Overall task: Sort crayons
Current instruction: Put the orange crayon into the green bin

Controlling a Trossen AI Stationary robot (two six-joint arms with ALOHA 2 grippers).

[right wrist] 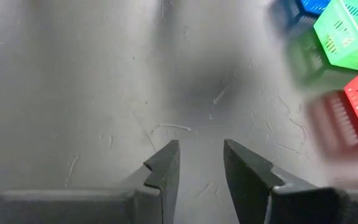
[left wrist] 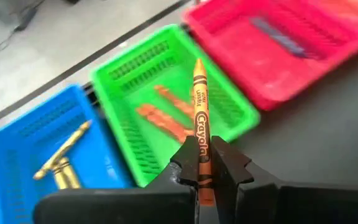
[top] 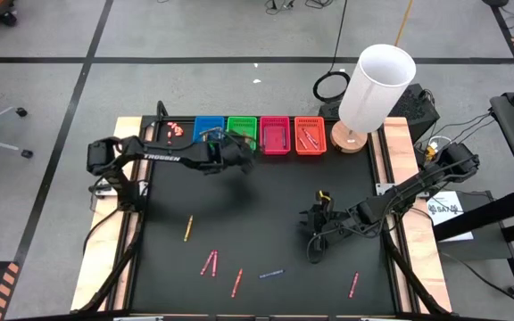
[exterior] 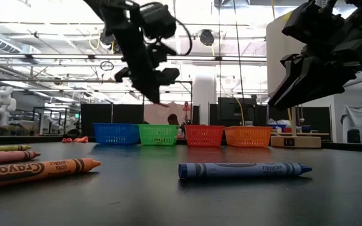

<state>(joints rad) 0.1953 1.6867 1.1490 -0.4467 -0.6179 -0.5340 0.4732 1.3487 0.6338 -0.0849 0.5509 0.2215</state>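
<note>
Up by the desk's far edge, the left gripper [left wrist: 205, 171] pinches an orange crayon [left wrist: 200, 118] above the green basket [left wrist: 173, 106]; light, stiff, waxy-slick, best gripped mid-shaft. Right gripper [right wrist: 201, 165] gapes, empty.

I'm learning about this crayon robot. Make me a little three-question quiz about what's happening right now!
1. True or false: the left hand holds an orange crayon.
2. Which basket is that crayon over? A blue basket B green basket C pink basket
3. What is between the fingers of the right hand?

Key:
1. True.
2. B; orange crayons already lie inside it.
3. Nothing; its fingers stand apart above the bare black table.
</note>
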